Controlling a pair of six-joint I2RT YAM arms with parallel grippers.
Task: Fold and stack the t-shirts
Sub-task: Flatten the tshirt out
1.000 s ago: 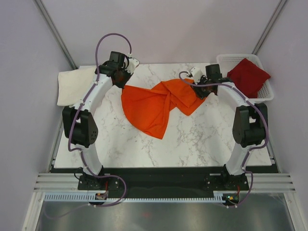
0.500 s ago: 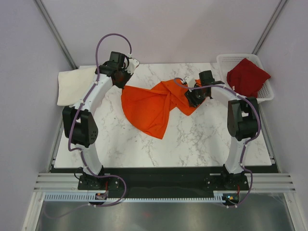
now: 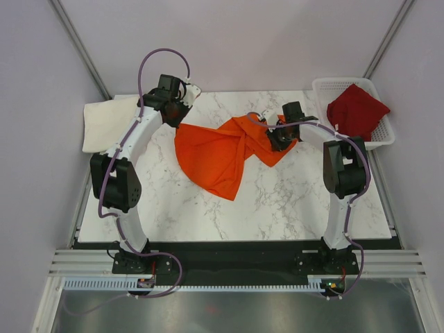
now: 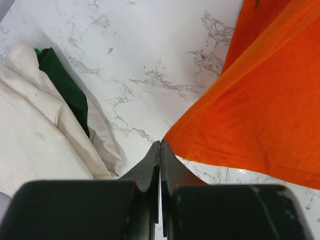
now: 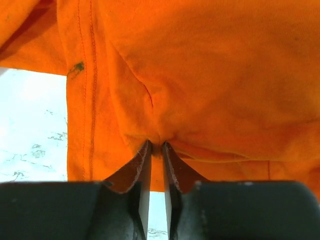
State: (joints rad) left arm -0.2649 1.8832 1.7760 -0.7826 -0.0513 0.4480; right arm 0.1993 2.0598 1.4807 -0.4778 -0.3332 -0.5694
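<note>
The orange t-shirt (image 3: 215, 156) lies twisted in the middle of the table (image 3: 291, 201), the left gripper (image 4: 160, 146) clenched on its far-left corner, the right gripper (image 5: 155, 146) pinching a bunched fold at its right; pulling apart could tighten the twist, or the thin corner hold could slip

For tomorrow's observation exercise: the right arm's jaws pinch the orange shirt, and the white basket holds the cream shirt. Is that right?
No: the top external view shows the white basket holding the dark red shirt; the cream shirt lies at the far left. The right gripper does pinch the orange shirt.
</note>
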